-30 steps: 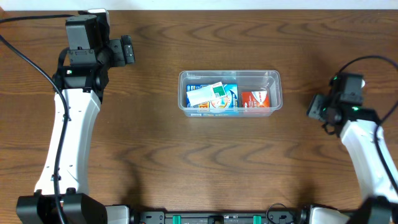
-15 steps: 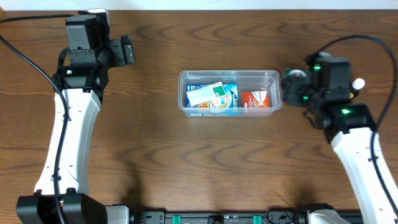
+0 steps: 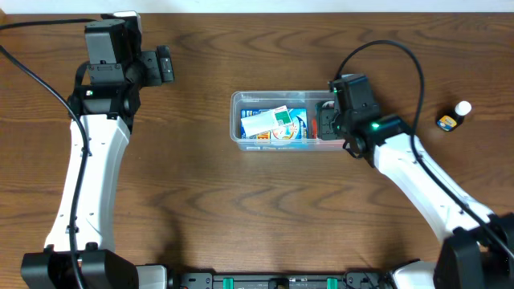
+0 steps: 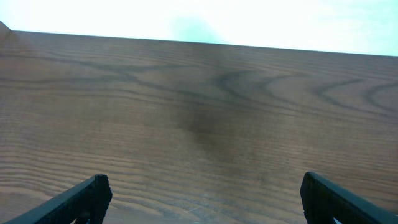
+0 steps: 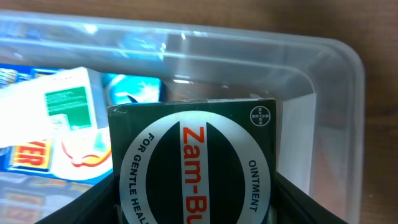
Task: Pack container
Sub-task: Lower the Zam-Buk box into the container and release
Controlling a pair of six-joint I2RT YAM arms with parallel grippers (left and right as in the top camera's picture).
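Right gripper [image 3: 327, 125] clamps a dark green cardboard carton [image 5: 193, 168] printed "Zam-Bu", "OINTMENT", "FOR GENTLE HEAL", over the clear rectangular plastic container [image 5: 339, 118].

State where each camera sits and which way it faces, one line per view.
Overhead: above the table, facing straight down; shows the left gripper at far left and the right gripper over the container.
Left wrist: looks along bare table; the left gripper's open fingertips sit in the bottom corners.
Right wrist: looks down into the container; its fingers grip a green ointment box.
Shared: overhead and right wrist both see the container.
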